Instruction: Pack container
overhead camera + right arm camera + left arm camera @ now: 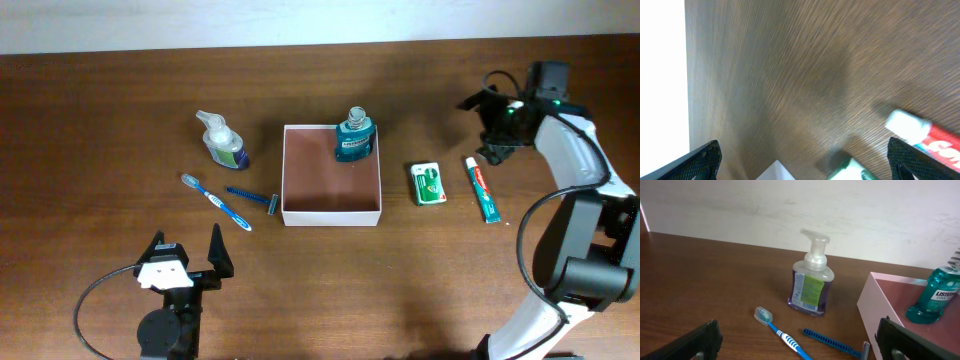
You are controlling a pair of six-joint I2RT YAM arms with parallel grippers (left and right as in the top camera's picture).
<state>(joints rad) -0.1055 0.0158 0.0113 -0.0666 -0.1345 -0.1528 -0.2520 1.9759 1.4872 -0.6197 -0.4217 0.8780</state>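
Black plastic fingers of the left gripper [187, 245] stand spread and empty at the near edge of the wood-grain table [100, 110]. Mid-table sits the container [331, 214]: square, with thin white walls and a reddish-brown floor. A teal mouthwash bottle [354, 138] stands upright in its far right corner. Far right, the right gripper [478, 128] is splayed wide, holding nothing.

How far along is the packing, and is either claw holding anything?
Done: the mouthwash stands inside the container, in its far right corner. In hand: nothing; the left claw and right claw are both open and empty. Left: the soap bottle, toothbrush, razor, green packet and toothpaste, all outside the container.
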